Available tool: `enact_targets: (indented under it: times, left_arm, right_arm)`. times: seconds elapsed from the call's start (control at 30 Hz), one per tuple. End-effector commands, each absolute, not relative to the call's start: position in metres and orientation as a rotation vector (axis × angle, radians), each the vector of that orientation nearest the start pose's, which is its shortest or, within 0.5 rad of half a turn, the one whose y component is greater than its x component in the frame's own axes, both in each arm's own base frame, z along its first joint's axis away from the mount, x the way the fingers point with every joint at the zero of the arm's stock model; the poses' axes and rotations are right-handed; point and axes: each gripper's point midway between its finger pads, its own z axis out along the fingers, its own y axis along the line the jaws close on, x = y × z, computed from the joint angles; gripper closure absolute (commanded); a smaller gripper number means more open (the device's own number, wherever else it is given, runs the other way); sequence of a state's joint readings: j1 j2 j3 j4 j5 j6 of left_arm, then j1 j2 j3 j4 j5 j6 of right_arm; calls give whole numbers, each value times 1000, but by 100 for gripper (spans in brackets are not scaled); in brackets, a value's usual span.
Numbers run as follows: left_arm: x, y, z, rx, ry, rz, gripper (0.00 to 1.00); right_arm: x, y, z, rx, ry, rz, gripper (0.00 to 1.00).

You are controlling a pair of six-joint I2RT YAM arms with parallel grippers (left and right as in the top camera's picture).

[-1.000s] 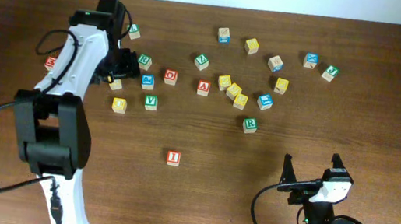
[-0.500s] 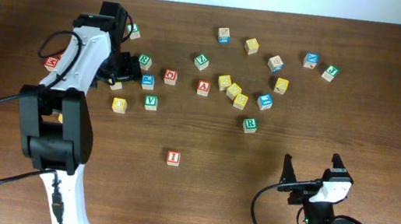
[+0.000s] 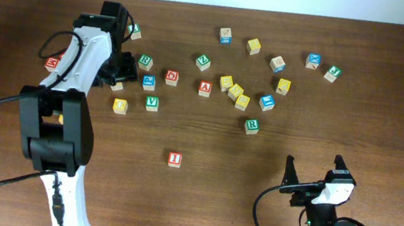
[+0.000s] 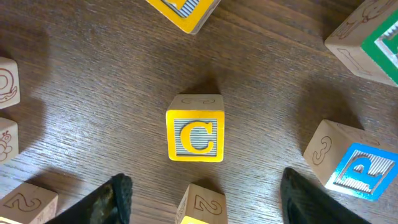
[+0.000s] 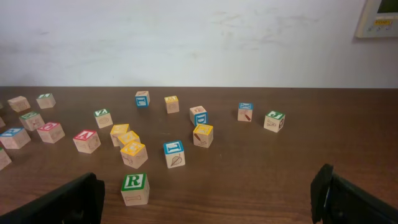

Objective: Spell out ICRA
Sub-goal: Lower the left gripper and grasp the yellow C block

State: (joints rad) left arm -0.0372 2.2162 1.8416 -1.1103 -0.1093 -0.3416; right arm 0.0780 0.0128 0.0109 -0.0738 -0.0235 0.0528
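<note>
The yellow C block (image 4: 195,135) lies face up on the table just ahead of my left gripper (image 4: 205,208), which is open; in the overhead view this block (image 3: 117,84) peeks out beside the gripper (image 3: 117,71). A wooden block marked 2 (image 4: 204,202) lies between the fingers. The red I block (image 3: 174,158) stands alone mid-table. The red A block (image 3: 205,88) and green R block (image 3: 252,125) lie among the scattered blocks; R also shows in the right wrist view (image 5: 134,182). My right gripper (image 3: 312,174) is open and empty near the front edge, and its wrist view (image 5: 211,208) shows scattered blocks beyond the fingers.
Close round C are a yellow block (image 4: 181,7), a blue P block (image 4: 359,171), a green-faced block (image 4: 373,37) and plain wooden blocks at the left (image 4: 6,81). Several more letter blocks are strewn across the far half of the table (image 3: 236,94).
My left arm has come down slightly and its gripper has closed a little. The blocks and the right arm have not moved.
</note>
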Motion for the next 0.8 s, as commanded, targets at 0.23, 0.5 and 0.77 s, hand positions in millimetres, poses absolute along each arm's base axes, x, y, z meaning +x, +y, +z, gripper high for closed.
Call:
enact_targets:
  times: [0.23,0.5,0.77]
  left_arm:
    - [446,7,9,-491,3060,180,33]
    - [454,7,9,-488,3027,169,52]
    - [467,8,10,-484,2976,165,48]
  right_arm:
    - [245,20,155,-20,1653,112,2]
    - [245,20,155,-20,1653,112,2]
    - [245,20,155,-20,1653,112,2]
